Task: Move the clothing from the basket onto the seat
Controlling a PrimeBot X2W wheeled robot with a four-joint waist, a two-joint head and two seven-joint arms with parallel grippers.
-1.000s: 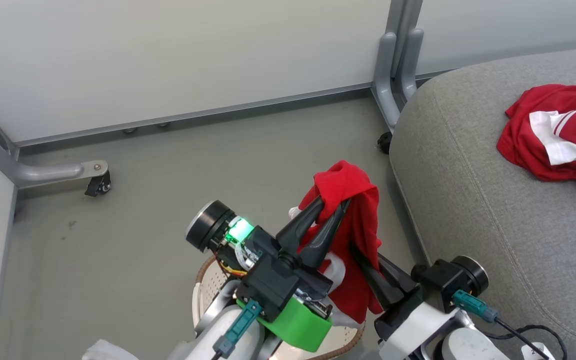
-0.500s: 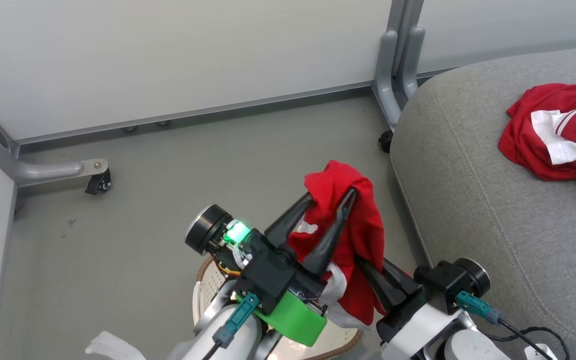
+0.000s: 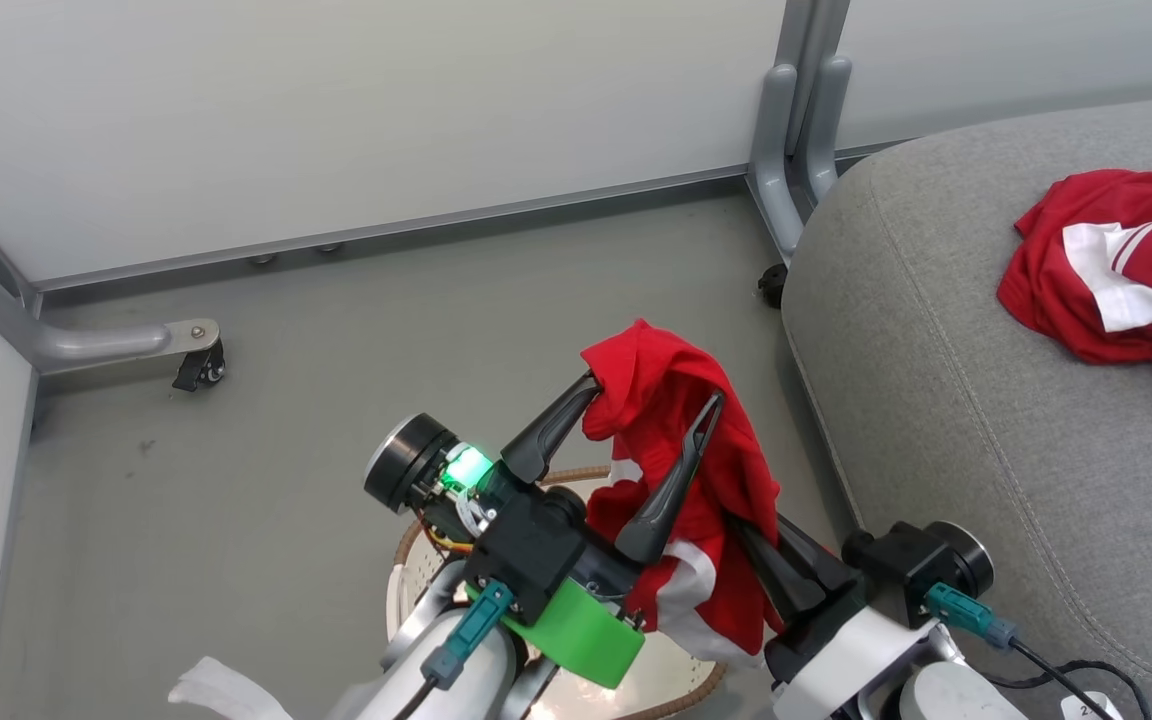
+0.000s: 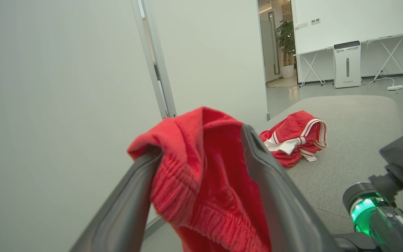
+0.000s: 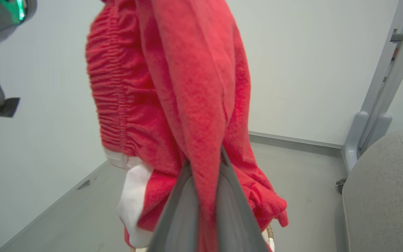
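Note:
A red garment with white panels [image 3: 681,470] hangs in the air above the basket [image 3: 410,560], whose brown rim peeks out behind my arms. My left gripper [image 3: 651,395] stands open, fingers spread wide, with the garment's bunched top draped over them [image 4: 201,168]. My right gripper [image 3: 741,530] is shut on a lower fold of the same garment, pinched between its fingers [image 5: 205,164]. A second red and white garment [image 3: 1106,270] lies crumpled on the grey seat [image 3: 936,420] at the right, also in the left wrist view [image 4: 292,136].
Pale partition panels stand behind, on grey metal legs with castors [image 3: 198,368] and an upright post [image 3: 796,120] by the seat's corner. A white cloth scrap [image 3: 216,690] lies at the lower left. A black cable [image 3: 1076,665] runs by my right wrist.
My left gripper's fingers have spread apart from nearly shut to wide open, and the garment's top has shifted up and left on them. The right gripper keeps its hold.

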